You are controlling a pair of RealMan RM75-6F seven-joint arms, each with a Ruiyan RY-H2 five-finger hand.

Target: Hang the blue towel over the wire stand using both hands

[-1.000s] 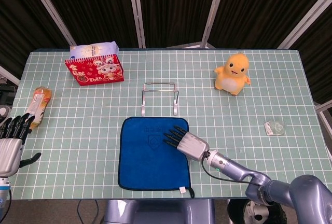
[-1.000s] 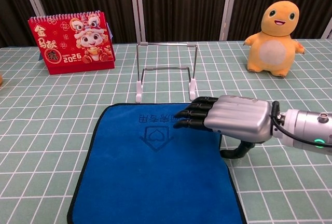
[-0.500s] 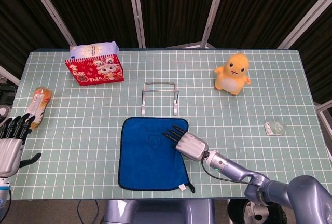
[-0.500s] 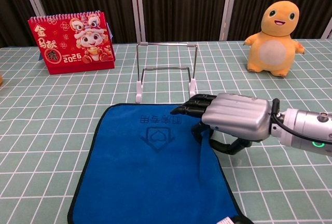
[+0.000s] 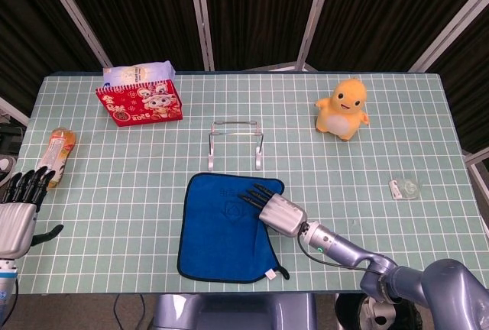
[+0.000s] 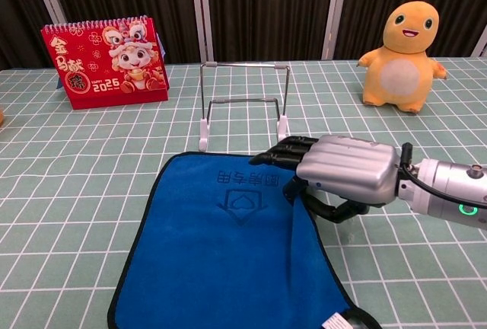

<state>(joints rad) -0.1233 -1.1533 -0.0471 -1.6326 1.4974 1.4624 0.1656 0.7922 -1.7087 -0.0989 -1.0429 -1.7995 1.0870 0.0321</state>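
Fingers [image 6: 283, 154] of my right hand [image 6: 346, 170] pinch the soft blue towel's [image 6: 228, 245] rumpled right edge against the thumb, just short of the thin wire stand [image 6: 242, 104], while my left hand [image 5: 15, 209] hovers spread and empty off the gridded table's [image 5: 114, 192] edge near a bottle [image 5: 56, 150].

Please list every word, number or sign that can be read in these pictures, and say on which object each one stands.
"2025": on the red desk calendar, chest view; its large gold characters are not surely readable.
Blue towel: an emblem and a line of characters, upside down, unreadable.
Bottle and white pack: print too small.
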